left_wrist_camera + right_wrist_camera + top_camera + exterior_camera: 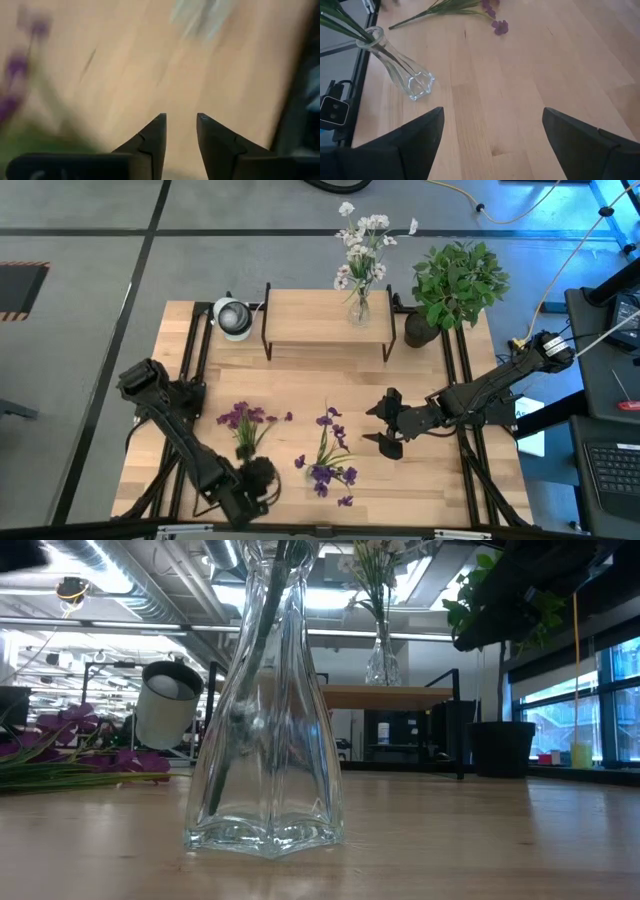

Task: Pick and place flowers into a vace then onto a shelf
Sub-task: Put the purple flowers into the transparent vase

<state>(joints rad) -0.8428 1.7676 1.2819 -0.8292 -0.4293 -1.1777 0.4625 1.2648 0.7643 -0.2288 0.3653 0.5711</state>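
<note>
A clear glass vase stands near the table's near edge with green stems in it; its purple blossoms show from above. One purple flower lies flat on the table left of it. The white-blossom spray stands in a second glass vase on the shelf at the far side. My left gripper hovers near that lying flower's stem end, fingers a little apart, holding nothing. My right gripper is wide open, right of the near vase, pointing left.
A bushy green potted plant stands right of the shelf. A white round cup-like object sits left of it. Black rails run along the table's sides. Bare wood lies between the right gripper and the near vase.
</note>
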